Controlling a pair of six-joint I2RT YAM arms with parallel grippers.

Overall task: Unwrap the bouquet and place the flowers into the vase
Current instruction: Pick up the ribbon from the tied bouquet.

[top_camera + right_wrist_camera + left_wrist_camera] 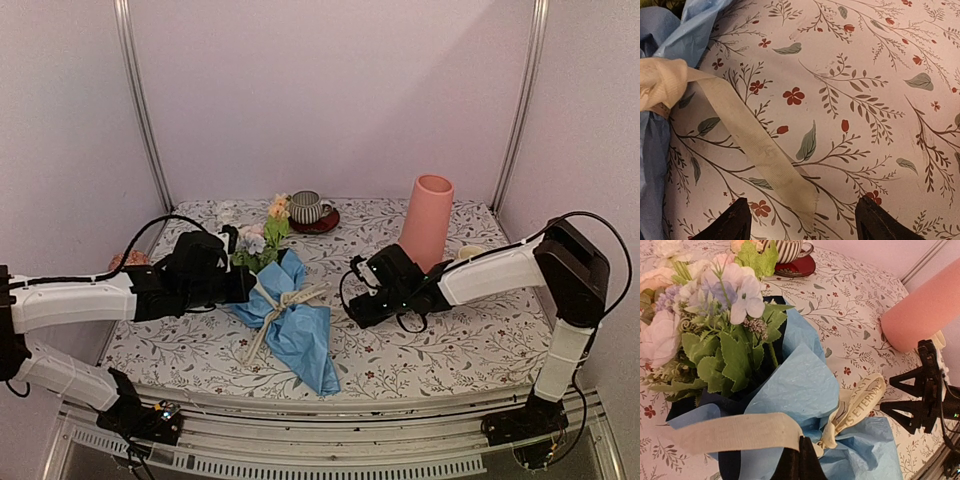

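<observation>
- The left hand (799,450) is pressed together on one end of the cream ribbon (740,432), lifted away from the knot. It looks like a pinch on the band itself, with blue paper (800,385) bunched beneath.
- The bouquet (285,315) lies on its side on the bench (440,345) between the two arms. The flowers (725,295) point to the far side and the wrap is not yet off.
- The right hand (802,210) is spread wide and low over the cloth, with the loose ribbon tail (765,155) lying flat between its fingers and nothing held.
- My read is that this is the untying step, so the left hand anchors while the right takes the tail.
- To do it well, drop the right hand straight down and close on the tail near its free end. The ribbon is thin and flat, so the fingers need to reach the cloth.
- Then pull along the tail's own line, away from the knot, slow and steady, because a sideways tug could drag the whole bunch.
- The left hand's anchor must stay firm, or the bouquet will slide instead of the bow giving.
- The vase (427,222) stands upright just behind the right arm, so any pull should sweep clear of it.
</observation>
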